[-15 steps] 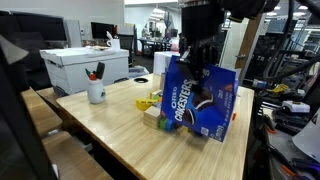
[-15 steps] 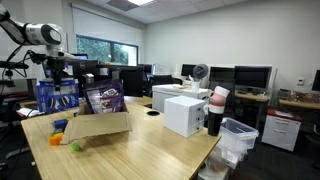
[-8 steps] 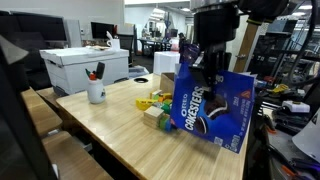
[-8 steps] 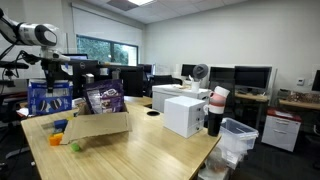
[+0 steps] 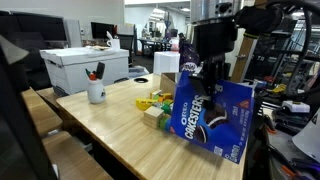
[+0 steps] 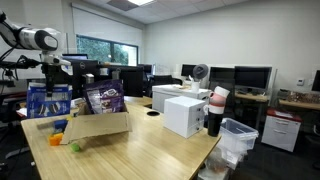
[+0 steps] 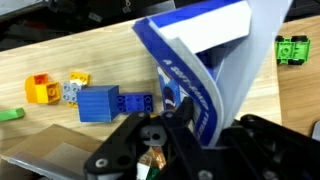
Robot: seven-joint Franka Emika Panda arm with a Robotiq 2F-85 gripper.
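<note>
- Dangling from the robot's gripper (image 5: 208,72), an Oreo Cakesters box (image 5: 210,115) hangs over the edge of the wooden surface (image 5: 110,140) farthest from the white mug of pens (image 5: 96,92).
- The fingers (image 7: 125,140) are drawn narrow and pinch the box at its top, which leaves the carton swinging below the grip with one lower corner dipped.
- Held only from above, the box leans rather than standing square. Whether its lowest corner touches the surface cannot be told from any view.
- The carton is deep blue, with a white Oreo logo, white "Cakesters" lettering and pictures of dark sandwich cakes on its broad face.
- The wrist view shows the top open: a pale inner flap is raised beside the pinched panel, and the cardboard is thin and slightly bowed.
- Toy bricks lie near the middle of the surface, clear of the box: a blue brick (image 7: 110,103), a yellow piece (image 7: 40,88) and a small green toy car (image 7: 292,47) off to one side.
- In an exterior view the box (image 6: 50,100) hangs beside a purple snack bag (image 6: 105,99), behind an open cardboard carton (image 6: 98,125).
- A white storage box (image 5: 85,68) stands beyond the far corner, well apart from the grip.
</note>
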